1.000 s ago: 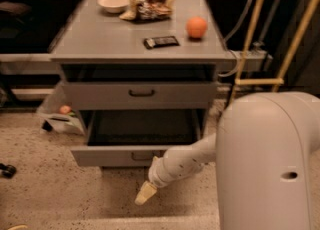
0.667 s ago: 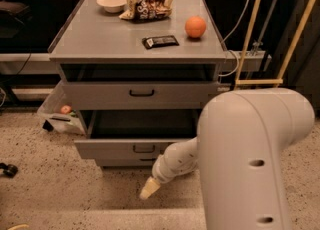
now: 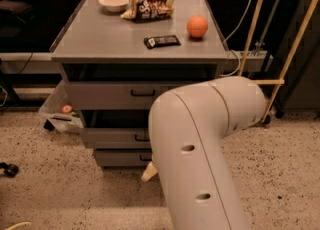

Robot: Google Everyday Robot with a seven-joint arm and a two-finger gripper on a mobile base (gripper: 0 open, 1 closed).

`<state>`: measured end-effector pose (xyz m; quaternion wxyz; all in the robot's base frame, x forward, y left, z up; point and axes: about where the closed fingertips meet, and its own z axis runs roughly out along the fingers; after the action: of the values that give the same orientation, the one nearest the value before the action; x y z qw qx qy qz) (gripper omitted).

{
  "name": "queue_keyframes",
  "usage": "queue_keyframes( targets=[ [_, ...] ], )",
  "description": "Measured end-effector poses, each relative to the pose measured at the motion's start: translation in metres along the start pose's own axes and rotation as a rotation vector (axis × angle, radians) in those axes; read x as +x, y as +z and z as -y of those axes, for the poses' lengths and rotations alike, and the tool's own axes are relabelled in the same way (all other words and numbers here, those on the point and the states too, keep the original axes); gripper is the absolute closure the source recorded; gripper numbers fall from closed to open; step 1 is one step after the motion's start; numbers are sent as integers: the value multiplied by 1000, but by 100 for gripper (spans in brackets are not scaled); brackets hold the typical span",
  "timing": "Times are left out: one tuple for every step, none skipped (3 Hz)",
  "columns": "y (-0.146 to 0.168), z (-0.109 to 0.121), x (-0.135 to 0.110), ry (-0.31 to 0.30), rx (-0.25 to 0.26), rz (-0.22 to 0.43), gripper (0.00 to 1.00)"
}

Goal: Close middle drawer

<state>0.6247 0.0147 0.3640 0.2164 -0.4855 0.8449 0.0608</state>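
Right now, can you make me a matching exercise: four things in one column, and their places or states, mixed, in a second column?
Things:
1. bowl
2. orange
3. hand
4. middle drawer

Places or states:
a. low, near the floor, just before the bottom drawer
b. back left of the cabinet top
c. right side of the cabinet top
d. grey front with a dark gap above it

Pairs: 1-b, 2-c, 3-a, 4-d
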Motion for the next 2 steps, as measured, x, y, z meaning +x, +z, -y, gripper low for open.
queue_keyframes(
  targets=[
    [5,13,-21,-9,46,9,0],
    [14,39,-71,-34,147,38,0]
  ],
)
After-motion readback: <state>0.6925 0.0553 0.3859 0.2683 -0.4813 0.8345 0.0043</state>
